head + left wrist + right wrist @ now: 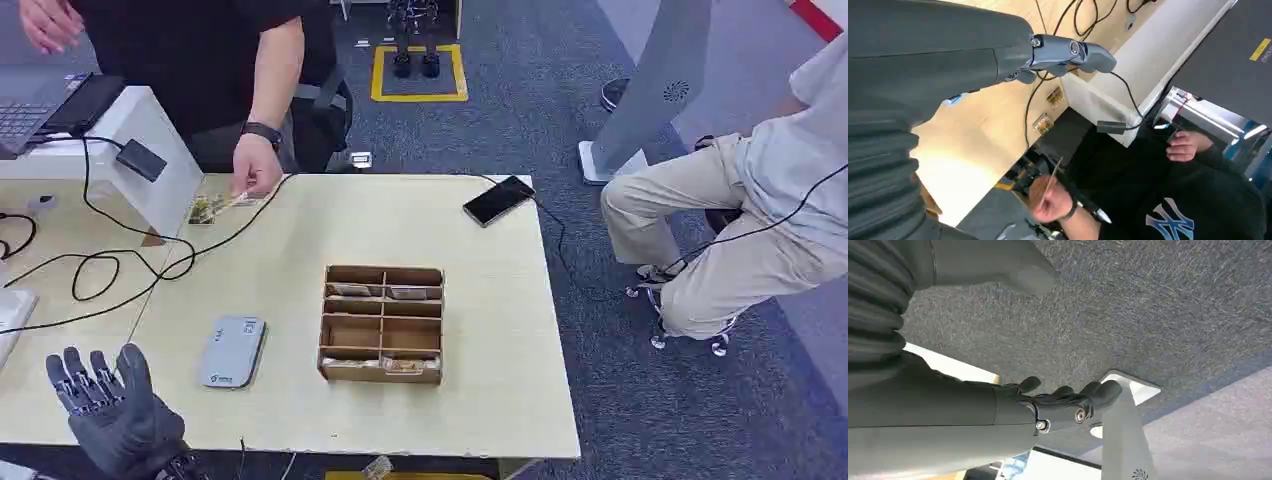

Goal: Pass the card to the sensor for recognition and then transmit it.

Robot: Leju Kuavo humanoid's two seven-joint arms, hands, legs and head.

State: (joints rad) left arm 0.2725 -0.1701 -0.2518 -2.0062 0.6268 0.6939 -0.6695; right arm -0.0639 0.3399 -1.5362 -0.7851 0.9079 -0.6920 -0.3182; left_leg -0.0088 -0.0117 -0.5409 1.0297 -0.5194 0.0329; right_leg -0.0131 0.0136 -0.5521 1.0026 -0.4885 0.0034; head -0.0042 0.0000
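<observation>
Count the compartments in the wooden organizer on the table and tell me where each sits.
6, in two columns of three rows inside the wooden organizer: two in the far row and two in the near row, with cards in them, and two in the middle row that look empty. No compartment looks hidden.

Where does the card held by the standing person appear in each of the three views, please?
Head view: the card is in the person's hand, low over the table's far edge.
Left wrist view: the card shows edge-on, above the hand, beyond the table edge.
Right wrist view: not in it.
Shared landmark: the person's black wristwatch.
</observation>
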